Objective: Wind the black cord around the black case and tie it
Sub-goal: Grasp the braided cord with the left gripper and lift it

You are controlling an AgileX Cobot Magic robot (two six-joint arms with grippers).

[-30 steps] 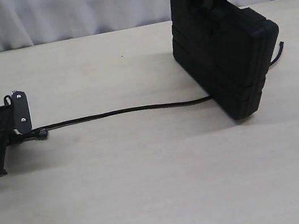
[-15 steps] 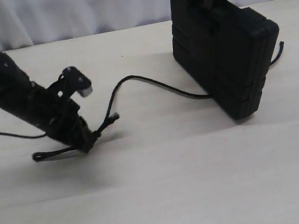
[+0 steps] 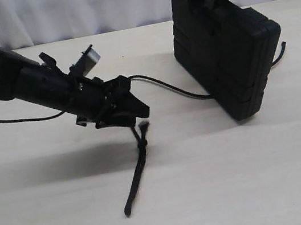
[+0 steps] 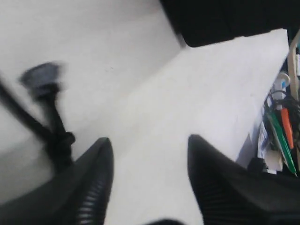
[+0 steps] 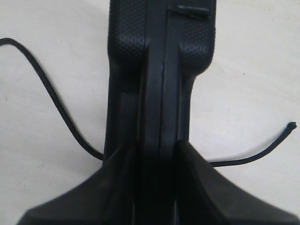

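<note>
Standing on edge at the right of the table (image 3: 237, 179), the black case (image 3: 228, 59) is clamped by the right gripper (image 5: 157, 150); the black cord (image 3: 137, 178) runs under it toward the left gripper (image 4: 150, 143), fingers spread, empty.

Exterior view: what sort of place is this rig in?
Probably a lab or test bench: a plain pale tabletop, a white curtain as backdrop, and pens past the table edge in the left wrist view.
</note>
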